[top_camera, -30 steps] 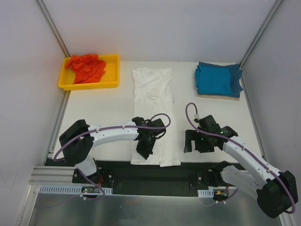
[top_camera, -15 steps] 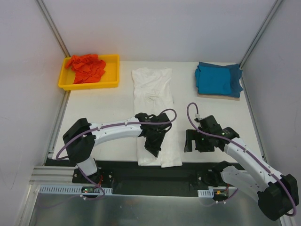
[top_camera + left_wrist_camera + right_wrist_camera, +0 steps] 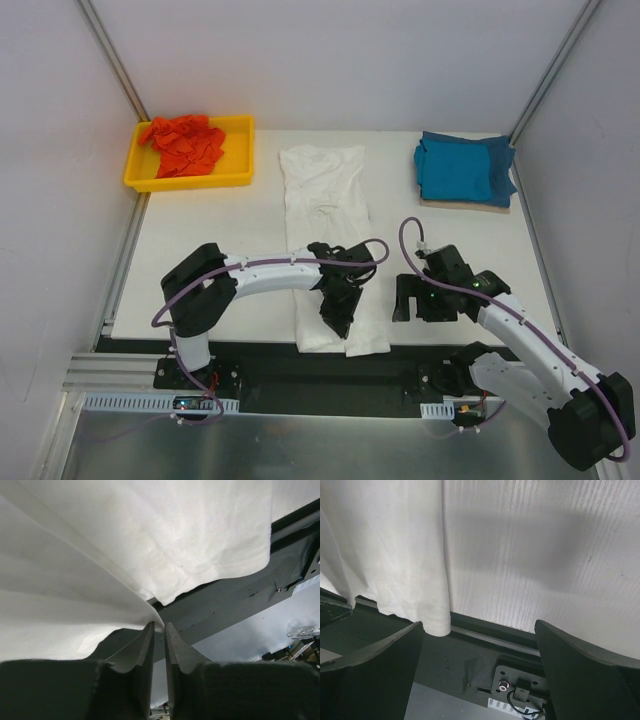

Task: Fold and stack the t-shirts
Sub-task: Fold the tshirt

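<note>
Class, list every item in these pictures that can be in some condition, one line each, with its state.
white t-shirt: folded into a long strip, unstacked
teal-blue t-shirt: folded, lying flat
orange-red t-shirt: crumpled, unfolded, in the tray
yellow tray: upright, holding the orange-red t-shirt
left hand: almost shut, letting go of a fold of the white t-shirt
right hand: wide open, holding nothing

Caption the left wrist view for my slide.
Left gripper lets go of a fold of the white t-shirt near its hem.
</note>
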You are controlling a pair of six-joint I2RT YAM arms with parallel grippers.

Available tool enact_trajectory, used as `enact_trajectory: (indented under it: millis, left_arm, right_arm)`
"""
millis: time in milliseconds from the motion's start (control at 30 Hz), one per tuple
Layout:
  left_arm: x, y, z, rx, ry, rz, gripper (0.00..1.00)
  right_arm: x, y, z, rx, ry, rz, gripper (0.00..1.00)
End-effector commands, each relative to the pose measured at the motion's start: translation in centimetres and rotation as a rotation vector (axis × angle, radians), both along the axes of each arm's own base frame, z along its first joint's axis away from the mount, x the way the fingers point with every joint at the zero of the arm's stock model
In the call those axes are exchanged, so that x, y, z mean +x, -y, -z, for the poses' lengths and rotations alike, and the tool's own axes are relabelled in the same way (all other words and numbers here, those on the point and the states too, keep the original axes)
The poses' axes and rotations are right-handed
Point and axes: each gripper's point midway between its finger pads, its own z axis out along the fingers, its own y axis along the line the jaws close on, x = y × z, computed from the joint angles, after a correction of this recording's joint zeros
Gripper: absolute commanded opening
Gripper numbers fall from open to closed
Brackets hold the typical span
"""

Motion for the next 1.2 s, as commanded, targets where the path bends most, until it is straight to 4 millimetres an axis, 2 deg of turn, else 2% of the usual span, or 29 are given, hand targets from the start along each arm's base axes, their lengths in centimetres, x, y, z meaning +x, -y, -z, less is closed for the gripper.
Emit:
enact_trajectory:
  millis: [0,100,133,167,200,233,300,333,367,400,433,467,500,533,600,633,667,700,733,767,800,833,933,1033,1167]
  left_arm:
    - [-0.6,1.0,0.1,-0.036,-0.033,0.043,0.28]
    - [-0.4,1.0,-1.0,-0.065,-0.007,0.04,0.53]
    - [-0.3,0.9,-2.3,-0.1,0.02,0.04,0.57]
    - [-0.4,0.5,-2.7,-0.104,0.032,0.038,0.62]
    - [-0.5,0.3,-4.2,-0.144,0.055,0.039,0.72]
    - [-0.6,0.0,-4.8,-0.159,0.066,0.033,0.75]
    - [-0.7,-1.5,-4.9,-0.145,0.094,-0.009,0.81]
    - [-0.8,-2.2,-6.2,-0.177,0.12,-0.028,0.95]
    - [-1.1,-3.6,-5.4,-0.152,0.116,-0.051,0.99]
    - [-1.2,-4.4,-6.3,-0.175,0.132,-0.098,0.99]
    - [-1.8,-6.0,-5.0,-0.138,0.112,-0.128,0.99]
    - [-2.0,-6.9,-4.8,-0.134,0.109,-0.159,0.99]
    - [-2.0,-7.7,-5.4,-0.16,0.113,-0.217,0.99]
    - [-2.5,-9.3,-3.9,-0.12,0.098,-0.252,0.99]
    - [-3.1,-10.3,-3.8,-0.133,0.076,-0.334,0.99]
    - [-3.6,-11.4,-2.6,-0.103,0.061,-0.358,0.99]
    - [-3.8,-11.8,-2.2,-0.096,0.053,-0.379,0.99]
    - [-3.8,-11.8,-2.3,-0.113,0.047,-0.416,0.99]
    - [-4.0,-12.3,-1.4,-0.099,0.045,-0.437,0.99]
    - [-3.9,-12.2,-1.3,-0.106,0.04,-0.46,0.93]
    - [-3.6,-11.6,-1.4,-0.146,0.05,-0.475,0.91]
    - [-3.8,-12.1,-0.2,-0.129,0.036,-0.494,0.88]
    - [-3.3,-11.5,1.4,-0.184,0.013,-0.56,0.76]
    - [-2.5,-10.9,2.1,-0.254,-0.027,-0.612,0.66]
    - [-2.0,-10.9,2.4,-0.257,-0.023,-0.615,0.64]
  right_arm:
    - [0.5,0.3,-0.5,-0.001,0.027,0.026,0.97]
    - [0.4,0.3,-0.8,0.017,0.028,0.035,0.99]
    - [0.3,0.1,-1.0,0.028,0.031,0.033,0.99]
    - [0.1,-0.3,-1.4,0.055,0.029,0.025,0.99]
    - [0.0,-0.4,-1.6,0.07,0.026,0.023,1.0]
    - [-0.2,-0.7,-1.8,0.088,0.025,0.017,1.0]
    - [-0.6,-1.4,-2.3,0.138,0.023,-0.005,0.99]
    - [-0.9,-1.4,-2.3,0.144,0.018,-0.009,1.0]
    - [-1.2,-1.6,-2.4,0.162,0.016,-0.016,0.99]
    - [-1.4,-1.7,-2.3,0.167,0.01,-0.02,1.0]
    - [-1.6,-1.9,-2.4,0.182,0.002,-0.03,0.97]
    - [-2.0,-2.0,-2.2,0.191,-0.015,-0.035,0.96]
    - [-2.3,-2.3,-2.1,0.206,-0.031,-0.05,0.97]
    - [-2.8,-3.1,-2.4,0.257,-0.057,-0.076,0.96]
    - [-3.3,-3.9,-1.9,0.303,-0.093,-0.092,0.97]
    - [-3.7,-4.2,-1.9,0.328,-0.11,-0.1,0.97]
    - [-3.9,-4.3,-1.6,0.332,-0.124,-0.099,0.97]
    - [-4.1,-4.3,-1.2,0.33,-0.138,-0.096,0.97]
    - [-4.3,-4.3,-1.1,0.333,-0.15,-0.099,0.97]
    - [-4.6,-4.4,-0.9,0.334,-0.17,-0.1,0.97]
    - [-4.9,-4.3,-0.5,0.334,-0.19,-0.1,0.97]
    - [-5.3,-4.5,-0.3,0.342,-0.213,-0.103,0.98]
    - [-5.8,-4.7,0.6,0.346,-0.256,-0.094,0.99]
    - [-6.0,-4.6,1.1,0.329,-0.277,-0.097,0.97]
    - [-6.0,-4.6,1.6,0.319,-0.282,-0.087,0.97]
